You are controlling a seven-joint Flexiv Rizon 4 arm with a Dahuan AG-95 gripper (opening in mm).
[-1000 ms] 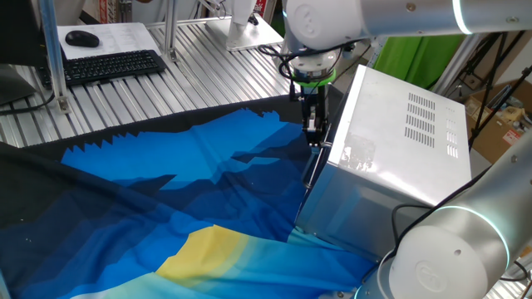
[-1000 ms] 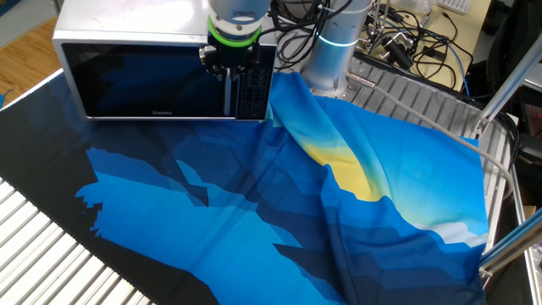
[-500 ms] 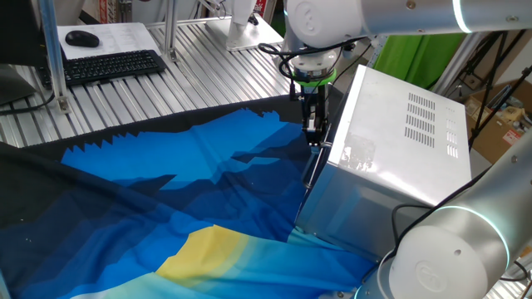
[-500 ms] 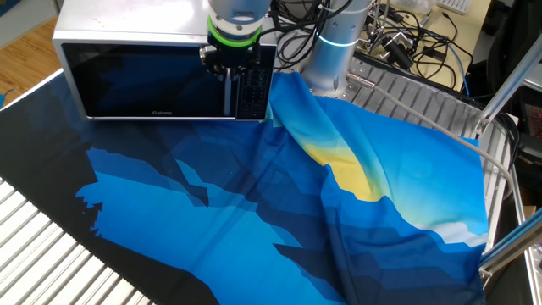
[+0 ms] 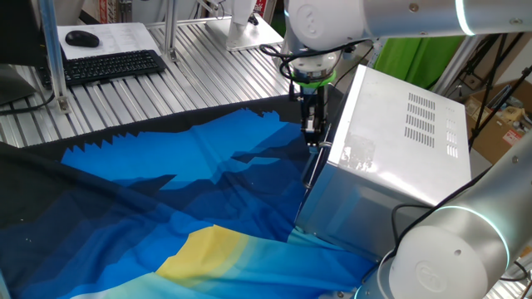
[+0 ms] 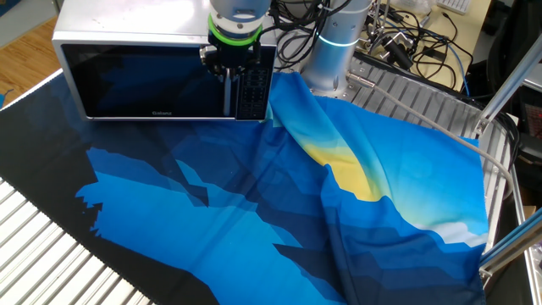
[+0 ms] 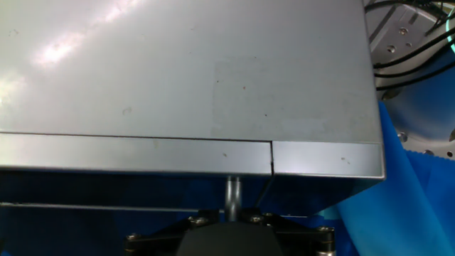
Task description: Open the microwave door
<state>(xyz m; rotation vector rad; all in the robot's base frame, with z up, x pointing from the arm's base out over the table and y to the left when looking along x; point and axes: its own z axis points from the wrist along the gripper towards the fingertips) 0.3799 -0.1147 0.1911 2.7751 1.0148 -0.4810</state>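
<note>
The microwave door [image 6: 148, 80] sits shut; the pincer [image 6: 229, 78] hangs at its handle [image 7: 232, 195], not gripping it, and its closure cannot be told. Pulling remains.

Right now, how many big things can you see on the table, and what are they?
Microwave: 1
Robot arm gripper, at the door handle: 1
Blue and yellow cloth: 1
Keyboard: 1
Computer mouse: 1
Total: 5
</note>
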